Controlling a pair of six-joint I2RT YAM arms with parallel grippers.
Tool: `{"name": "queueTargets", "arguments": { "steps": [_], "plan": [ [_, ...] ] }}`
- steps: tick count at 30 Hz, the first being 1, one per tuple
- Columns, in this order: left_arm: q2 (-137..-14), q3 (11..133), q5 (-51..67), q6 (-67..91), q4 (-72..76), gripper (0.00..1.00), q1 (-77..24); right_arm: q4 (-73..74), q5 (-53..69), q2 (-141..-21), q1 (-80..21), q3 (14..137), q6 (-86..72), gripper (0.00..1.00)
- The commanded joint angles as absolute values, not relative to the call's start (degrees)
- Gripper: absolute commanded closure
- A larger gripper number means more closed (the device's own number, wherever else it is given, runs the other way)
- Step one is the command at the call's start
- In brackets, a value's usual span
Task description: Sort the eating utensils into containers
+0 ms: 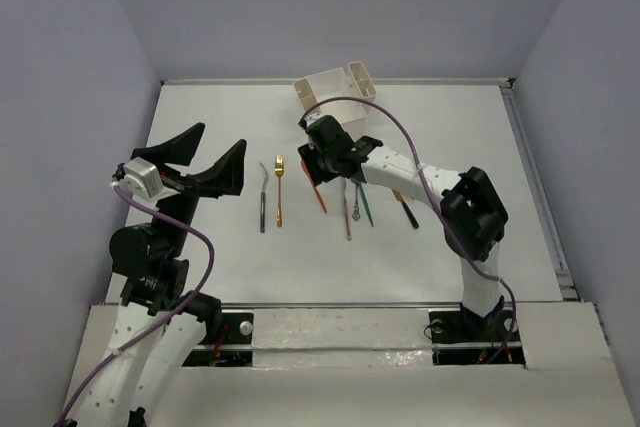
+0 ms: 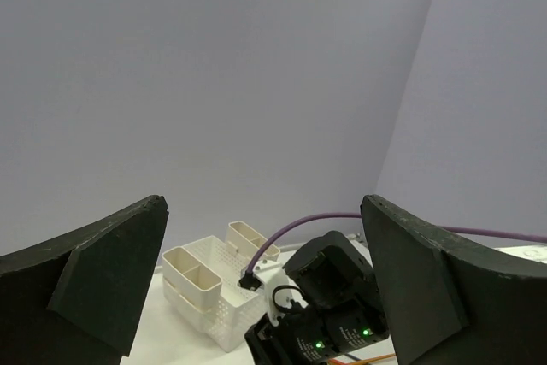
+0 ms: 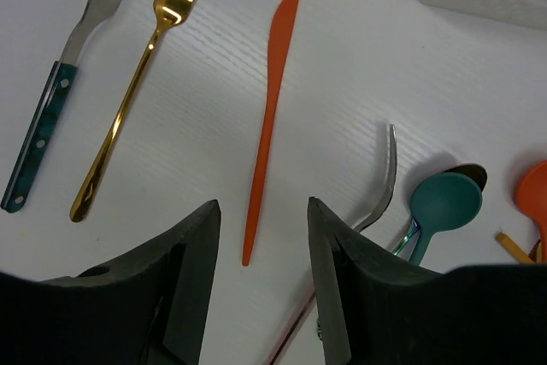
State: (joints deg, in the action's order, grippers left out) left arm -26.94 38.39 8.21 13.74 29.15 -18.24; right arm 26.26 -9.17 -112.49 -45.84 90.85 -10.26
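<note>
On desk [image 1: 200, 247], top view, 12 o'clock = edge far from the arm bases.

Containers: white box [image 1: 335, 87] sits at 12 o'clock by the far edge. Left wrist view shows one large compartment with narrow ones along its sides. No cutlery can be seen in it.

Utensils: all lie on the desk near centre, in a loose row with their long axes running roughly 12 to 6.
- dark-handled silver fork [image 3: 51, 117]: 9 o'clock end of the row, tines toward 12.
- gold fork [image 3: 137, 83]: just beside it on the 3 o'clock side, tines toward 12, not touching.
- orange knife [image 3: 265, 117]: next toward 3 o'clock, lying alone, tip toward 12.
- silver-headed piece [image 3: 385, 177], teal spoon [image 3: 444, 203], orange spoon [image 3: 534, 194]: bunched together toward 3 o'clock. The teal bowl overlaps a shiny one behind it.
- black piece [image 1: 410, 215]: 3 o'clock end, partly under the right arm.

Right claw [image 3: 261, 220]: fingers apart, nothing gripped. It hangs over the orange knife. In the wrist view the knife's 6 o'clock end falls in the gap between the two fingers. Cannot tell whether there is contact.

Left claw [image 1: 205, 159]: fingers spread wide, empty. It is raised off the desk at 9 o'clock, well apart from the cutlery.
</note>
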Motion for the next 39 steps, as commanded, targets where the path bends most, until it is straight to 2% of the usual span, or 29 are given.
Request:
{"name": "queueTargets", "arguments": {
  "steps": [1, 18, 39],
  "plan": [
    [-26.6, 41.0, 8.8, 13.1, 32.2, 0.01, -17.8, 28.0, -11.9, -114.9, -46.3, 96.6, -9.4, 0.48],
    [-26.3, 40.7, 9.7, 13.0, 32.2, 0.01, -17.8, 32.9, -13.3, -124.9, -46.3, 104.5, -8.3, 0.5],
    [-26.7, 40.7, 10.7, 13.3, 32.2, 0.01, -17.8, 35.9, -10.0, -135.6, -45.3, 113.6, -7.6, 0.65]
  ]
}}
